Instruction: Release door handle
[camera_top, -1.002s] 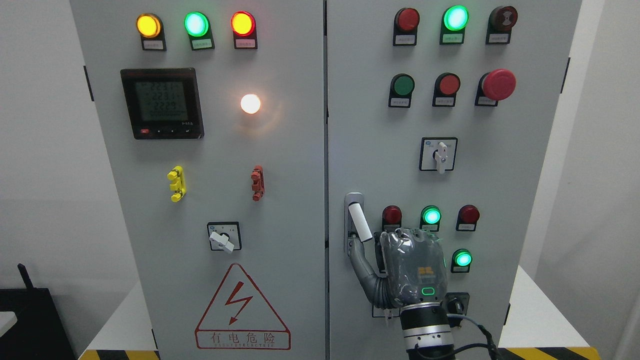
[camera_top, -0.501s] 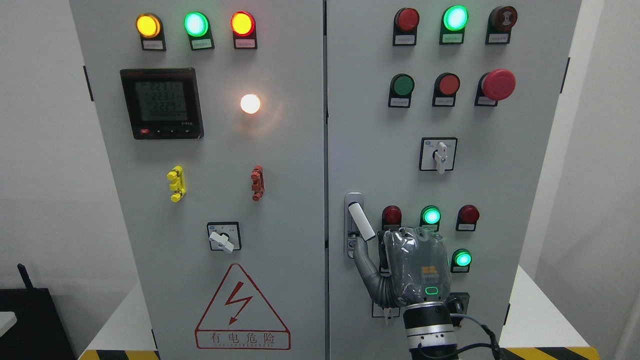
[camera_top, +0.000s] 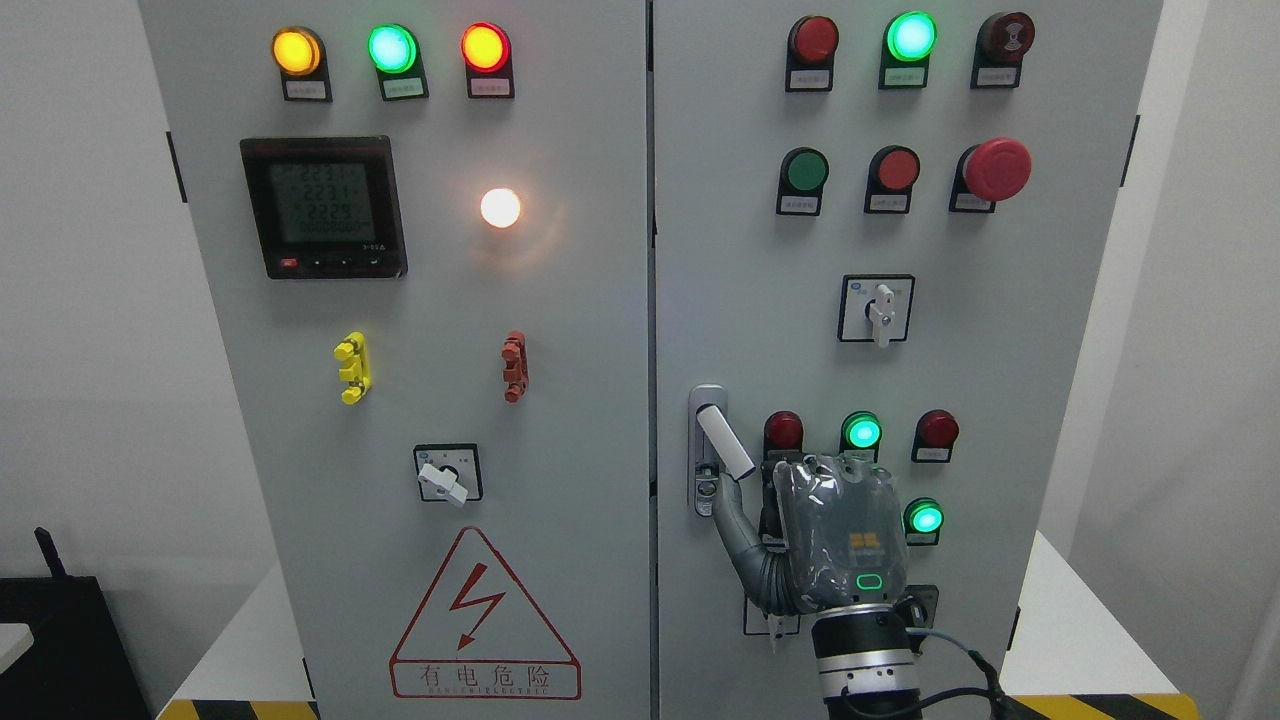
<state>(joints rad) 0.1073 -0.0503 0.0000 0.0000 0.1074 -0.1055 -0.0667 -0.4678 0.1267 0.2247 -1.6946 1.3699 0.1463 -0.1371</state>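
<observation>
door handle (camera_top: 725, 443) tilted, right hand (camera_top: 835, 535) just below — thumb near

My right robot hand (camera_top: 835, 535) is dark grey, its back wrapped in a glossy, crinkled clear film. On that back sits a small orange logo mark, and below it a green glowing rounded-rectangle light. My thumb (camera_top: 738, 535) is grey and segmented, with ribbed joints near its base. My wrist (camera_top: 865, 660) is a cylinder banded in black and polished silver, dotted with small holes. A black cable (camera_top: 965, 665) loops off its right side.
</observation>
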